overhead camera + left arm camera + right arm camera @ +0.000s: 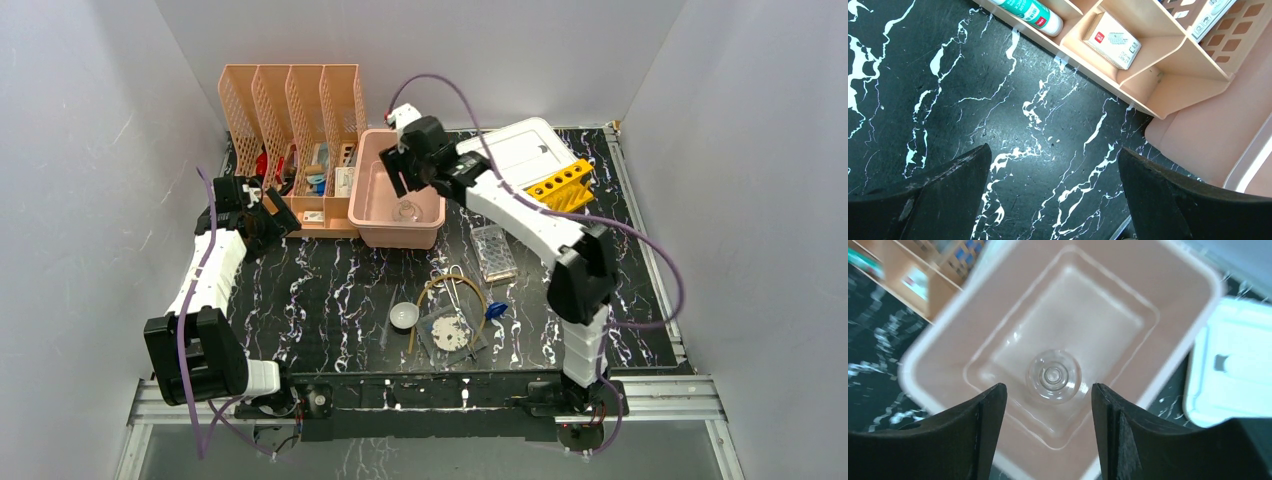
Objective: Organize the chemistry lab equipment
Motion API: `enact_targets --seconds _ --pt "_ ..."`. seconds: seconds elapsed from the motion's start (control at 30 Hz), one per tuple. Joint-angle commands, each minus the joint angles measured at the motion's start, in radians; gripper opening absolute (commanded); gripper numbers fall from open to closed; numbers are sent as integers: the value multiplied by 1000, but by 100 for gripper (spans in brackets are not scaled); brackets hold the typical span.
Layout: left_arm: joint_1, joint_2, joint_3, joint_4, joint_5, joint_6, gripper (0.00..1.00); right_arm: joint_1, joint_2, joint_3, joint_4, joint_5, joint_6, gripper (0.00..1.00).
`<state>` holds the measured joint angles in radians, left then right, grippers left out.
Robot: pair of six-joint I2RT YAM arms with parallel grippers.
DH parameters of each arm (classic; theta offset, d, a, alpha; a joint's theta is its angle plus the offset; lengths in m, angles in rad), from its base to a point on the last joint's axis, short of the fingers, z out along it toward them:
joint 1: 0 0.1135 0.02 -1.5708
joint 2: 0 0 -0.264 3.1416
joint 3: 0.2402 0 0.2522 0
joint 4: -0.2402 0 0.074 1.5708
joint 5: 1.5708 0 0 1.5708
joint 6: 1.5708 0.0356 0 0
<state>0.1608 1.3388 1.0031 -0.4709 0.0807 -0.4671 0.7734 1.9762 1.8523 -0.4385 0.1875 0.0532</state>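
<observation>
Right wrist: right gripper (1047,390) wide, empty, over clear round glass flask (1053,376) in pink plastic tub (1168,290); slick, fragile; pinch rim, 3–9 o'clock.

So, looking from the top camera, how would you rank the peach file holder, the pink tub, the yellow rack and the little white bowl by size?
Largest to smallest as they appear:
1. peach file holder
2. pink tub
3. yellow rack
4. white bowl

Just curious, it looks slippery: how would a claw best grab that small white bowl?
Probably by its rim, from straight above: the small white bowl appears to sit upright, mouth up, so one finger can go inside and one outside. The yellow rubber tube lies close beside it.
</observation>
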Motion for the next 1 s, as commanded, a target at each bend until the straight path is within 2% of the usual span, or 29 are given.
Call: enact_targets --seconds 0.0,0.07,0.13,0.2,0.33,0.5,0.63,0.73,0.97 --pt "6 -32 0 -2 34 16 98 0 -204 -38 72 -14 6 72" --pt "5 -41 -1 7 42 16 92 13 -288 -109 68 -42 15 70" --pt "6 -40 -4 15 62 16 86 67 -354 -177 46 11 -15 65" --pt "5 -28 -4 19 87 15 81 125 -403 -228 -14 13 -26 64" --pt "6 -2 7 16 114 6 80 222 -501 -393 -92 -15 27 60" --pt "6 -22 0 22 100 10 80 291 -575 -667 -56 -9 171 58" --pt "5 -38 -8 28 100 22 82 294 -533 -766 29 -22 215 52" --pt "5 -48 -11 32 97 25 82 293 -459 -753 67 -31 210 51" --pt "5 -48 -2 19 88 25 82 293 -336 -714 114 -123 206 57"
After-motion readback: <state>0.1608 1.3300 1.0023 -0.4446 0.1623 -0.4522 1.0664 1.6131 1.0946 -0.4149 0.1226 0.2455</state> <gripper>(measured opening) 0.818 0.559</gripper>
